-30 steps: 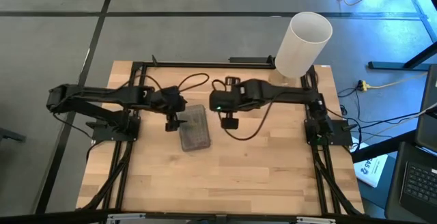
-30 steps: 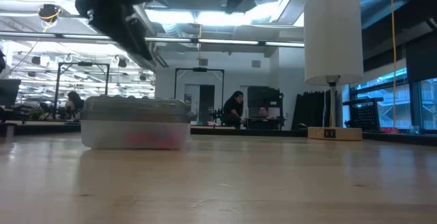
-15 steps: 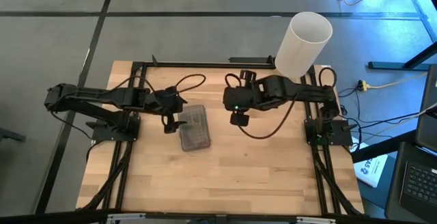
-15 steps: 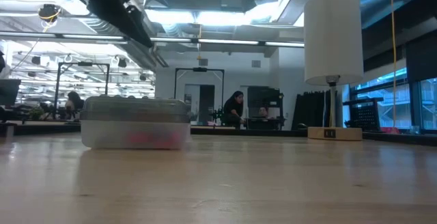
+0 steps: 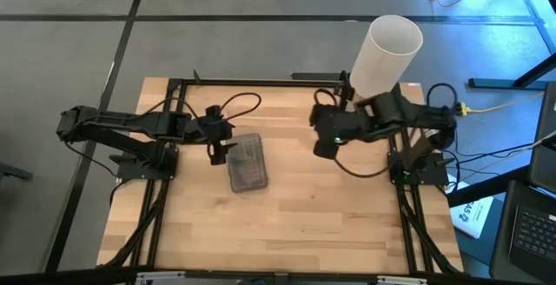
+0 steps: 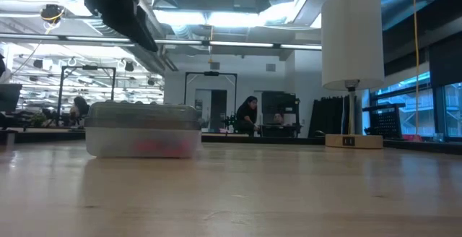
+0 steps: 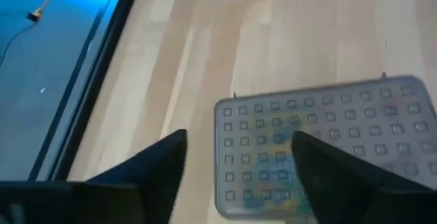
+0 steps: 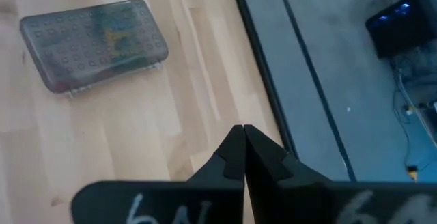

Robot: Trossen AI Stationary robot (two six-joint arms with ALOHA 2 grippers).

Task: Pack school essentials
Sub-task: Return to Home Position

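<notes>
Left gripper (image 5: 217,152) is hovering with its fingers spread wide, just to the left of the clear box with the grey dotted lid (image 5: 247,162), above the table (image 5: 304,224) and touching nothing; in its wrist view one end of the lid is showing between the two dark fingers. The right gripper (image 5: 323,149) is hanging well apart from the box on the right, its fingers pressed together and carrying nothing, with its arm folded close to the tall white cylinder (image 5: 387,55) at the far right corner. The box is lying shut, left of centre and toward the far half of the table, and the school essentials (image 6: 155,147) are sitting inside it, showing only as a reddish blur through the clear wall and as faint colours under the lid. Packing is looking finished, so the remaining danger is probably in getting the arms clear. If the left gripper is dropping or swinging right while this close, a spread finger could be catching the lid's edge, shoving the box or springing it open. On the right, the folded arm and its looping cable are sitting near the cylinder, and a wide sweep there could be knocking it over.
</notes>
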